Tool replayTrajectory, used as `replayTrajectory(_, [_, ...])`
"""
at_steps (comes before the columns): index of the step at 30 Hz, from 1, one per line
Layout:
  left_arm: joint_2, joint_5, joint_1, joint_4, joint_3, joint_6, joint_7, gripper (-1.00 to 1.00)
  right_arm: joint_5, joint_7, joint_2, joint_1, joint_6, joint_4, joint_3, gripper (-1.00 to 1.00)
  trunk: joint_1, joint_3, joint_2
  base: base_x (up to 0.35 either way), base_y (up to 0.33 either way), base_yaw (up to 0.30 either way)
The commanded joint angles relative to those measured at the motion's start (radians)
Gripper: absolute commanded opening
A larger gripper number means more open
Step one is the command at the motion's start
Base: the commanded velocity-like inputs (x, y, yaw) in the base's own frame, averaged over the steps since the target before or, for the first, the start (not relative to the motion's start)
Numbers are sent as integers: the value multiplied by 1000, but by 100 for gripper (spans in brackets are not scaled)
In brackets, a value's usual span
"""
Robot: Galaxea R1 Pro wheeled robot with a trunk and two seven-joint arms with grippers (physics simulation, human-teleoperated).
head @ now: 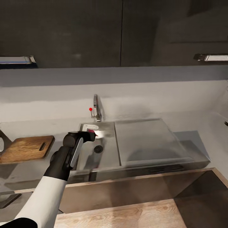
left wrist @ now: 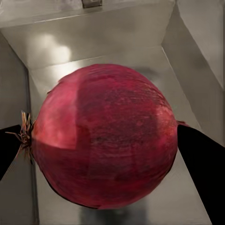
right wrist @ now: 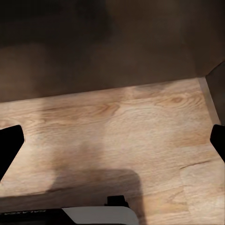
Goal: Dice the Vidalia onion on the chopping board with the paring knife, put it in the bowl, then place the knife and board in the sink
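Observation:
The Vidalia onion point(left wrist: 105, 136), dark red and round with a dry root tuft, sits between the two black fingers point(left wrist: 201, 164) of my left gripper point(left wrist: 105, 140), which press on its opposite sides. In the head view my left gripper point(head: 90, 135) is up above the sink point(head: 106, 155), with a bit of the onion point(head: 91, 130) showing at its tip near the basin's back wall. On the countertop point(head: 202, 126), left of the sink, lies the brown chopping board point(head: 27, 148). My right gripper point(right wrist: 112, 145) is open over wooden floor. The paring knife and the bowl are out of view.
The chrome tap point(head: 96, 109) with its red knob point(head: 90, 109) stands behind the basin. A flat draining board point(head: 145, 141) lies right of the basin. Dark wall cabinets point(head: 120, 31) hang above. A small dark object point(head: 226, 123) shows at the counter's right edge.

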Motion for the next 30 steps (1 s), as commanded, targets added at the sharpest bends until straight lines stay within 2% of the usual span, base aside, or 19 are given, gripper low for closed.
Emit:
replayTrajectory(1, [0,1,0,-3,-1,6,3,-100,1,-9,-1,0,-2,0,5,100,1,0,-2,-6,168,4])
replayTrajectory(7, [0,1,-1,-18,-1,6,3,-100,1,-9,0,-1,-2,0,5,100,1,9,-2,-2,253,83])
replayTrajectory(22, [0,1,0,-22,-1,7,3,-100,1,-9,-1,-1,-2,0,5,100,1,27,-2,0,294,201])
replayTrajectory(30, [0,2,0,-17,-1,6,3,-100,1,-9,-1,0,-1,0,4,100,1,29,-2,0,301,39])
